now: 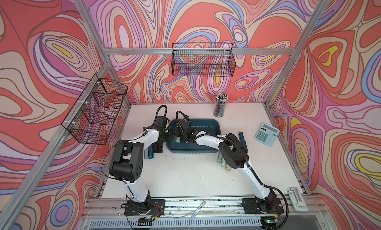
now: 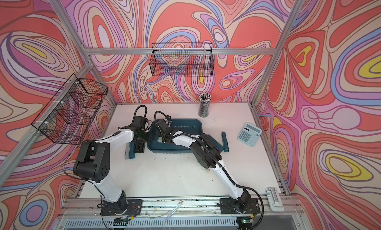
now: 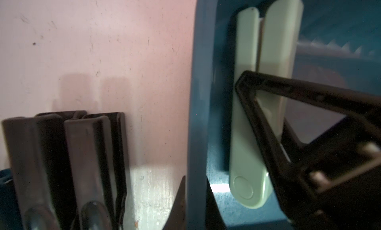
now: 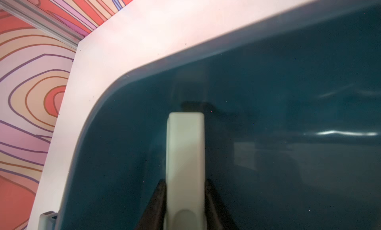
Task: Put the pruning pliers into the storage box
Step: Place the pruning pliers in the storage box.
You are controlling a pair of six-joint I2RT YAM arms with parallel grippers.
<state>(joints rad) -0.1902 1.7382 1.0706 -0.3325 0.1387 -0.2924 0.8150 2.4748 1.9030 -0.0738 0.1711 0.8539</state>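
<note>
My right pincer (image 4: pixel 185 183) clamps 1 mint pliers (image 4: pixel 185 146), long axis straight ahead of me, low in a corner of the storage box (image 4: pixel 288 115).

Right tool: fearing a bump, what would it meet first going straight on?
Probably the inner wall of the storage box, the mint pliers in the right tool touching first; depth unclear.

So both arms are folded in toward the storage box (image 1: pixel 206 121). Left arm (image 1: pixel 145 138) has its elbow up, wrist tipped down at the box's end, and the left gripper (image 3: pixel 195 206) is pinched tight on the rim there. Right arm (image 1: pixel 208 140) stretches over the box, right gripper (image 4: pixel 185 198) clamped on mint pruning pliers (image 4: pixel 185 148) just inside that same end.
</note>
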